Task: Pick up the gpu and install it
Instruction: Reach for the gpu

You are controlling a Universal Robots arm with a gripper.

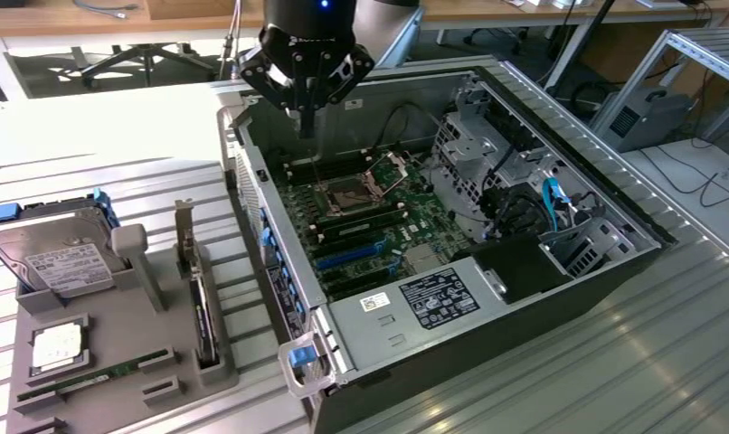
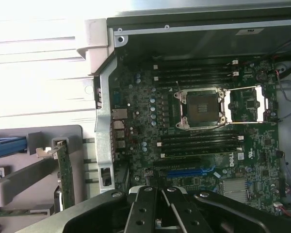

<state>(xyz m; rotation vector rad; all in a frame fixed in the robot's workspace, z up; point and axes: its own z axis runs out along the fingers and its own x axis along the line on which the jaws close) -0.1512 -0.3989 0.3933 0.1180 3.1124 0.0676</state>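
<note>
The hand (image 2: 159,198), black fingers pressed together and holding nothing, hangs over the motherboard (image 2: 136,111) inside the open computer case (image 2: 103,121), near the blue expansion slot (image 2: 189,171) and the bare CPU socket (image 2: 201,108) (its retention frame swung open), while the gpu (image 2: 66,170) stands on edge in a grey holder (image 2: 14,182) outside the case wall.

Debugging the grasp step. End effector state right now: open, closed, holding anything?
End effector: closed, holding nothing, above the open computer case. The gpu stands in the gray holder.
</note>
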